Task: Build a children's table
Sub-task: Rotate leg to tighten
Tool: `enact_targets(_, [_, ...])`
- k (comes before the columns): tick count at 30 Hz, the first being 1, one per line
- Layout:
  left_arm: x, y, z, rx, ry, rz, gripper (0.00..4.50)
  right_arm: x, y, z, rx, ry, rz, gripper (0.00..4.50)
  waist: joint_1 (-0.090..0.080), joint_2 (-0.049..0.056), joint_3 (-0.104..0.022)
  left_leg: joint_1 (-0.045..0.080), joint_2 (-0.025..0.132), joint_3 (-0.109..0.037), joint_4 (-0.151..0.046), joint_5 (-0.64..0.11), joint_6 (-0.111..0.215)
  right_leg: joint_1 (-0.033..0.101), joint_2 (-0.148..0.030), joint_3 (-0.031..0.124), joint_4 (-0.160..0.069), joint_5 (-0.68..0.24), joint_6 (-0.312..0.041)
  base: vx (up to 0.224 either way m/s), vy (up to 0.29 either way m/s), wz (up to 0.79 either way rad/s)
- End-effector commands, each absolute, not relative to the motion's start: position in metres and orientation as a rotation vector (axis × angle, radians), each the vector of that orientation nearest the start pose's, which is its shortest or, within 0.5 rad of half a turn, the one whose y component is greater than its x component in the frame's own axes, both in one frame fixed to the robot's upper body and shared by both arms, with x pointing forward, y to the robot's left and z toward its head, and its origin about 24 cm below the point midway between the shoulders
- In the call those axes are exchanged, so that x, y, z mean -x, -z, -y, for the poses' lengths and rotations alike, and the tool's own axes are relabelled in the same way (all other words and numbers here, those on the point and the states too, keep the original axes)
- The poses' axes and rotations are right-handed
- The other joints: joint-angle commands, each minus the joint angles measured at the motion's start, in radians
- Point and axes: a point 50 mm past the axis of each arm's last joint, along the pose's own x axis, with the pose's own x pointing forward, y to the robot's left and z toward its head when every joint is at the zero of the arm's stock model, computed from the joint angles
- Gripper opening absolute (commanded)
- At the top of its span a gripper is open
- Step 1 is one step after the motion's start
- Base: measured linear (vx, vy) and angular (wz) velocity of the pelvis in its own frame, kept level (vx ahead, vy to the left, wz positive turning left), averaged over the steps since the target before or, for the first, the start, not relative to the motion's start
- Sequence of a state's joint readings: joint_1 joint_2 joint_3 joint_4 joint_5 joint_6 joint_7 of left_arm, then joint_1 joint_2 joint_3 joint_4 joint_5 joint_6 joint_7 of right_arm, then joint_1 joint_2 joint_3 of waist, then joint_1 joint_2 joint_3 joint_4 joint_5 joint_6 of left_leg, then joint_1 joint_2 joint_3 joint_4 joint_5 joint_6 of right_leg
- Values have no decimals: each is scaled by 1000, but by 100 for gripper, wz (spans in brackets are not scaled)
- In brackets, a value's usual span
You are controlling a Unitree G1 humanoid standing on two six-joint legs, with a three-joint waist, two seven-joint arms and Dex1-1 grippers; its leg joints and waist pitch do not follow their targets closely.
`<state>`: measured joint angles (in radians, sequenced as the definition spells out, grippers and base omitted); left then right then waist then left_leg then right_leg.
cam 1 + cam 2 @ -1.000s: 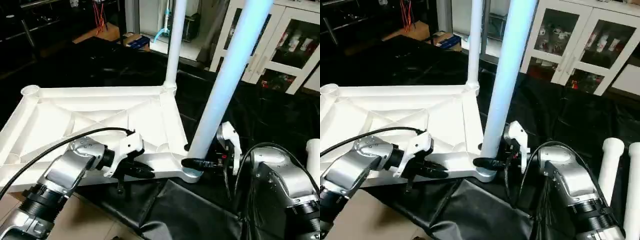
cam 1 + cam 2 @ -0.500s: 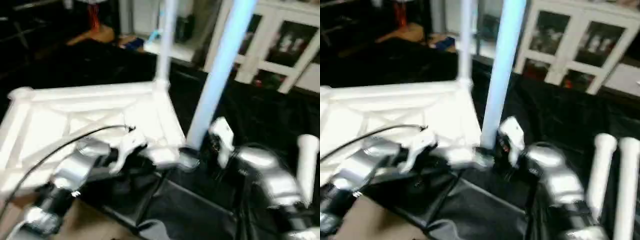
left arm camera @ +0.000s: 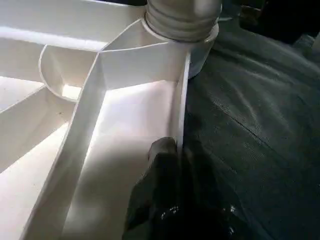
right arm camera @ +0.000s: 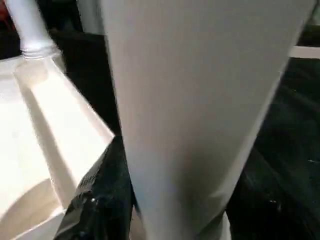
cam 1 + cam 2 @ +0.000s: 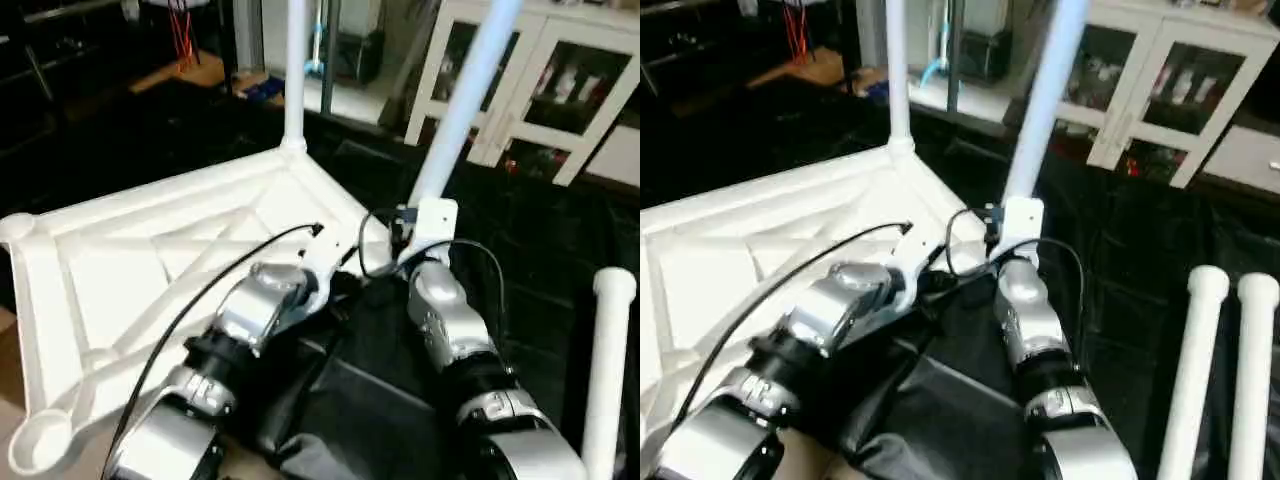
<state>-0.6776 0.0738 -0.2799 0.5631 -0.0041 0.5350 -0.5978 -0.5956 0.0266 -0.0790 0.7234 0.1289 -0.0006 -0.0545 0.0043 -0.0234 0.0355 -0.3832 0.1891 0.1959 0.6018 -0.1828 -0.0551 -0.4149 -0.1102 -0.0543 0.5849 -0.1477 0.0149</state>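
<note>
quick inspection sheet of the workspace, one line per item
surface: black cloth.
job's things: tabletop lies underside up; two legs stand in its corner sockets, far leg and near leg; two spare legs lie at the right.
clutter: nothing seen.
grippers: left gripper pinches the tabletop's edge rib; right gripper closed around the near leg.
cables: black cable over the left arm.
surroundings: white glass-door cabinet behind.
</note>
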Motion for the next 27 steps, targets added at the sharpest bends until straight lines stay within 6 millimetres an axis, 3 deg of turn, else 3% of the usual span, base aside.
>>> enact_targets(1, [-356,-87,-69,-231,724,-323,0,-337,-36,68,-254,-327,-191,245,0,-1,-67,12,23,-12,-76,-258,44,44,-16,21,-57,-182,-173,0,0,0])
enact_targets(2, [-356,-87,-71,-235,725,-326,0,-336,-38,67,-263,-358,-180,263,2,-1,-66,8,23,-11,-75,-241,73,48,-19,21,-57,-171,-189,0,0,0])
enact_targets(4, [-356,-87,-71,-235,725,-326,0,-336,-38,67,-263,-358,-180,284,-9,-3,-70,-10,22,-18,-76,-200,78,64,-26,19,-49,-157,-190,-11,-10,-10])
enact_targets(5, [-354,-86,-77,-261,743,-306,0,-333,-44,74,-293,-410,-142,296,-19,5,-70,-15,24,-24,-79,-184,68,66,-25,14,-47,-166,-193,-22,-20,-20])
enact_targets(7, [-353,-86,-79,-265,754,-301,0,-332,-45,77,-294,-430,-137,303,-12,8,-76,7,27,-20,-67,-155,82,55,-24,17,-45,-97,-231,33,-6,2])
enact_targets(8, [-350,-86,-82,-270,789,-290,0,-328,-48,84,-304,-491,-124,307,-4,7,-77,8,30,-19,-65,-83,119,59,-19,17,-33,19,-279,66,-13,4])
enact_targets(12, [-339,-84,-90,-263,942,-298,0,-315,-57,106,-249,-675,-103,332,20,9,-69,10,32,-12,-62,-49,153,55,-20,20,-29,42,-293,0,0,0])
enact_targets(14, [-321,-78,-101,-282,1143,-329,0,-298,-63,132,-117,-853,-94,332,32,15,-65,16,33,-11,-64,-102,133,52,-21,21,-34,-33,-282,0,0,0])
enact_targets(15, [-312,-75,-107,-296,1228,-353,0,-293,-67,144,-69,-908,-94,332,38,12,-64,17,35,-11,-67,-136,116,54,-22,22,-38,-74,-269,0,0,0])
enact_targets(16, [-312,-75,-107,-296,1228,-353,0,-293,-67,144,-69,-908,-94,332,40,14,-63,19,37,-12,-70,-155,108,53,-23,22,-39,-90,-266,0,0,0])
enact_targets(17, [-301,-71,-115,-328,1333,-391,0,-284,-74,165,14,-980,-116,332,40,10,-58,21,38,-10,-74,-191,92,48,-20,22,-46,-134,-260,0,0,0])
enact_targets(19, [-298,-69,-117,-338,1357,-404,0,-281,-77,172,43,-1002,-128,332,46,11,-53,29,41,-7,-79,-254,67,41,-21,24,-53,-211,-242,0,0,0])
enact_targets(20, [-295,-69,-119,-342,1378,-401,0,-275,-79,184,85,-1040,-153,332,46,14,-45,33,43,-5,-86,-320,44,34,-20,25,-63,-288,-226,0,0,0])
enact_targets(21, [-293,-69,-118,-332,1407,-398,0,-272,-78,188,99,-1056,-172,332,47,17,-44,42,42,-6,-86,-377,20,30,-23,27,-70,-353,-204,0,0,0])
enact_targets(22, [-292,-69,-118,-328,1422,-397,0,-271,-79,190,104,-1066,-182,332,46,14,-43,43,42,-6,-87,-393,13,27,-23,29,-73,-375,-195,-54,15,10])
enact_targets(23, [-290,-69,-117,-320,1443,-399,0,-269,-78,191,102,-1082,-193,332,43,10,-43,37,40,-10,-89,-408,3,29,-24,30,-75,-403,-181,0,0,0])
enact_targets(27, [-283,-71,-113,-301,1512,-409,0,-257,-75,185,88,-1184,-242,332,41,10,-44,32,38,-16,-91,-414,-4,32,-25,30,-82,-451,-150,0,0,0])
